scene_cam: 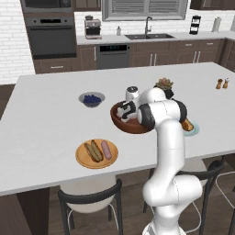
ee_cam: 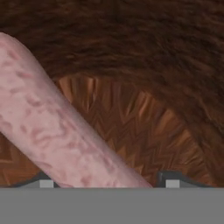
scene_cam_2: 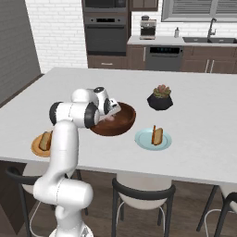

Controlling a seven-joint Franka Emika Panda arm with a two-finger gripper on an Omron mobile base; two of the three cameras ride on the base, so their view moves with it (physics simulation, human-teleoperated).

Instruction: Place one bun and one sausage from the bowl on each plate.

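One mottled pink sausage (ee_cam: 52, 127) lies slantwise in the wooden bowl (ee_cam: 144, 52).

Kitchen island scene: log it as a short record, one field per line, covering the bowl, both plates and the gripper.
bowl: large round dark reddish-brown wooden bowl, mid-island, one smooth pink sausage lying in it
orange plate: flat round orange-tan wood-like plate, holds a golden-brown split bun and a pink sausage side by side
blue plate: smaller pale blue plate, holds a bun, no sausage
gripper: two-finger gripper down inside the bowl, fingertips either side of the sausage, grip not confirmed
other: small grey bowl of blueberries; black plant pot
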